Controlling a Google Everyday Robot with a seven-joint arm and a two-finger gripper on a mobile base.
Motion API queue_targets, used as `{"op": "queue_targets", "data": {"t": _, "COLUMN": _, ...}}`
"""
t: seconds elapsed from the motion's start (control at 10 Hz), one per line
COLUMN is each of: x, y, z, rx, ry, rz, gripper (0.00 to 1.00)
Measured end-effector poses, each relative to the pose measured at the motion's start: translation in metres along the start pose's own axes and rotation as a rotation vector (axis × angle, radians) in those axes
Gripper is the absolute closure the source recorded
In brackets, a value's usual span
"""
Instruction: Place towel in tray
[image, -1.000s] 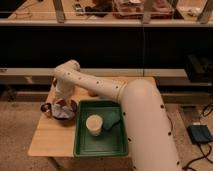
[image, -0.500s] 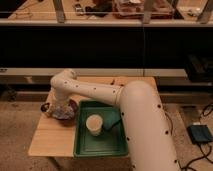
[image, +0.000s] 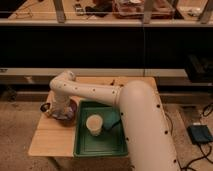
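Gripper (image: 59, 108) over towel (image: 69, 113) (beside tray (image: 100, 146))

Arm (image: 120, 100) stretched left, wrist (image: 62, 82) bent down, pincer (image: 59, 109) low beneath it.

you're looking at a pale wooden worktop (image: 52, 141) on a speckled floor (image: 15, 131), with dark glass panels (image: 100, 47) behind and a lit wooden bench (image: 45, 12) beyond. the gripper (image: 60, 110) is low at the worktop's left end.

Towel (image: 69, 111): purplish, crumpled, on worktop (image: 52, 138), at 10 o'clock beside tray.
Tray (image: 100, 146): green, rectangular, lying flat.
End effector (image: 59, 107): down at the towel.
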Motion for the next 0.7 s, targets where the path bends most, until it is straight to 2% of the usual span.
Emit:
{"op": "queue_targets", "data": {"t": 0.1, "x": 0.001, "y": 0.003, "z": -0.002, "rx": 0.016, "ry": 0.005, "rz": 0.013, "gripper": 0.77}}
{"op": "queue_targets", "data": {"t": 0.2, "x": 0.003, "y": 0.014, "z": -0.004, "rx": 0.034, "ry": 0.014, "rz": 0.031, "gripper": 0.78}}
{"op": "queue_targets", "data": {"t": 0.5, "x": 0.005, "y": 0.024, "z": -0.009, "rx": 0.117, "ry": 0.026, "rz": 0.086, "gripper": 0.78}}
{"op": "queue_targets", "data": {"t": 0.7, "x": 0.007, "y": 0.032, "z": -0.013, "rx": 0.147, "ry": 0.034, "rz": 0.113, "gripper": 0.78}}
